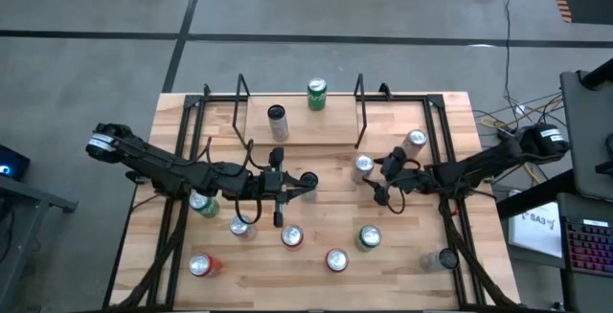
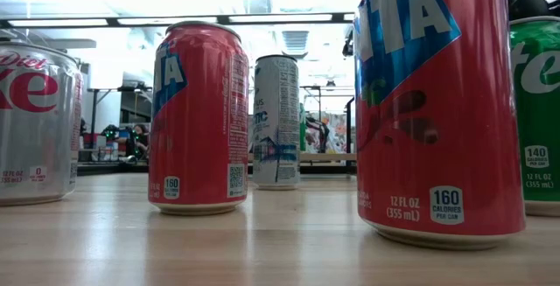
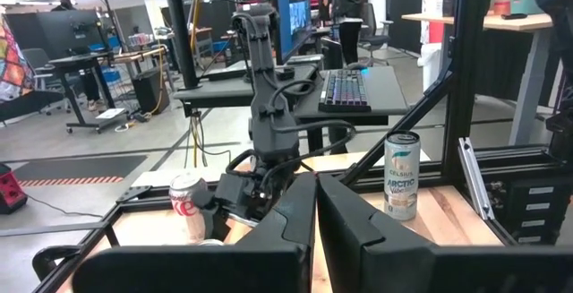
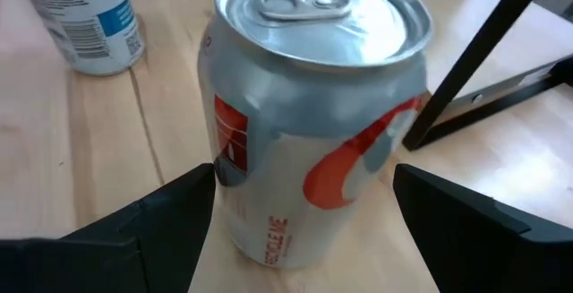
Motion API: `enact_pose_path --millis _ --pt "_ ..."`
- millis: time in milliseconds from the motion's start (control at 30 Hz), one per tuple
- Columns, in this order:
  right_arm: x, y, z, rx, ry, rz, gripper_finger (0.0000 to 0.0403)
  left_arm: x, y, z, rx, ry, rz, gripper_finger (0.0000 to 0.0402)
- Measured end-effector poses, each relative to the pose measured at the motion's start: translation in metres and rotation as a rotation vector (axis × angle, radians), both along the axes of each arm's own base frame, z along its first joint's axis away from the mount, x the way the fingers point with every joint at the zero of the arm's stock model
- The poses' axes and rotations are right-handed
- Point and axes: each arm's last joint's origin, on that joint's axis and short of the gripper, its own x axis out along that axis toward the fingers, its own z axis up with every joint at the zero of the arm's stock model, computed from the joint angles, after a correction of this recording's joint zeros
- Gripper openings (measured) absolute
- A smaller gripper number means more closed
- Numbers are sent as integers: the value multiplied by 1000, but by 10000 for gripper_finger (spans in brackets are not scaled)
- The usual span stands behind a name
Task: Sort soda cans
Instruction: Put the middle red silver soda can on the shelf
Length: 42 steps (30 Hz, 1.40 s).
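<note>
Several soda cans stand upright on the wooden table (image 1: 316,284): red (image 1: 292,236), green (image 1: 369,238) and silver (image 1: 443,258) toward the near edge, and a green one (image 1: 316,94) at the far side. My right gripper (image 4: 304,185) reaches in from the table's right and is shut on a silver-and-red can (image 1: 363,167) near the middle. My left gripper (image 1: 308,181) hovers shut and level left of that can, holding nothing. The low view shows red cans (image 2: 199,115) and a silver one (image 2: 35,124) up close. My right gripper pinches the silver can's side wall about halfway up, one finger (image 4: 170,226) on one side (image 4: 235,163) and the other finger (image 4: 466,226) opposite. The fingers come from the table's right, slanting slightly down. The can is upright. Whether its base rests on the wood does not show.
A white-and-blue can (image 1: 415,141) stands just beyond the right gripper toward the far right, and a dark-topped can (image 1: 277,119) sits on the raised far board. Black frame rails (image 1: 436,150) run along both table sides. A can stands between the two grippers.
</note>
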Motion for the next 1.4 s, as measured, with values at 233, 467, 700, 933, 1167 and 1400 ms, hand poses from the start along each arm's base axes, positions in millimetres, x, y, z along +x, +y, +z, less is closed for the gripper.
enact_pose_path --millis 233,467,700,933,1167,1400 --pt "16 1 2 -45 36 -18 331 0 0 0 0 0 0 0" --pt "28 0 3 -81 50 -68 331 0 0 0 0 0 0 0" --pt "32 -5 2 -73 57 -90 327 0 0 0 0 0 0 0" --pt "33 -13 0 -48 64 -87 281 0 0 0 0 1 0 0" --pt "33 -13 0 -43 62 -72 260 0 0 0 0 1 0 0" --pt "31 -13 8 -49 35 -36 270 0 0 0 0 1 0 0"
